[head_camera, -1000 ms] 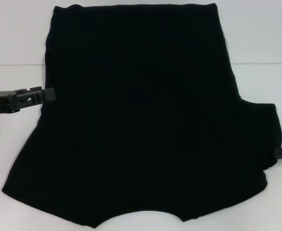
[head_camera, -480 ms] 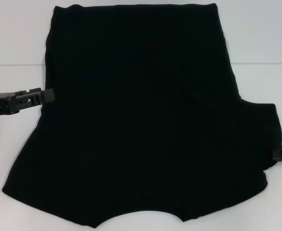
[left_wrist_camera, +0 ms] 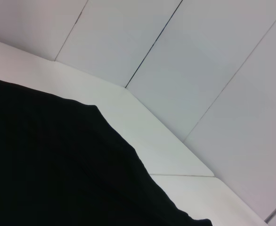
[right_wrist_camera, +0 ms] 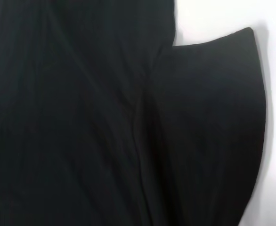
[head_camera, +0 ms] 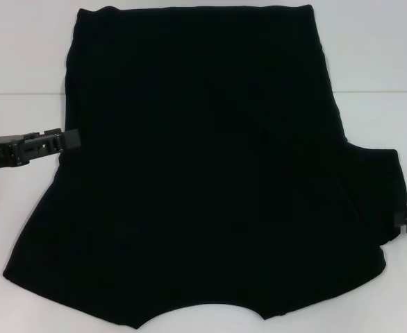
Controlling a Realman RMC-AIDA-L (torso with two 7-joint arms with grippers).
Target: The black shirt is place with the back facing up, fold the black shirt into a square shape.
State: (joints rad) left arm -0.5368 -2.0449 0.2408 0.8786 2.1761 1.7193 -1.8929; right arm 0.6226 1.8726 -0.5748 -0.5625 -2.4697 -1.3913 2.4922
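On the left, the left gripper (head_camera: 70, 139) reaches in low over the white table (head_camera: 23, 62), its tip at the left edge of the black shirt (head_camera: 203, 173), about halfway between near and far. That looks like the place to take hold of the side edge for an inward fold. Whether its fingers are wide, narrow or pinching cloth I cannot tell, since black tip and black fabric run together.

The black shirt lies spread flat across the middle of the table, plain side up with no lettering showing, its far part narrower and its near part flaring wider. The near edge shows a curved notch. Fold lines within the dark cloth are hard to make out.

On the right, a sleeve (head_camera: 380, 191) sticks out. The right gripper (head_camera: 401, 223) sits at the sleeve's near-right edge, probably to fold it inward; mostly out of frame, its finger state cannot be told.
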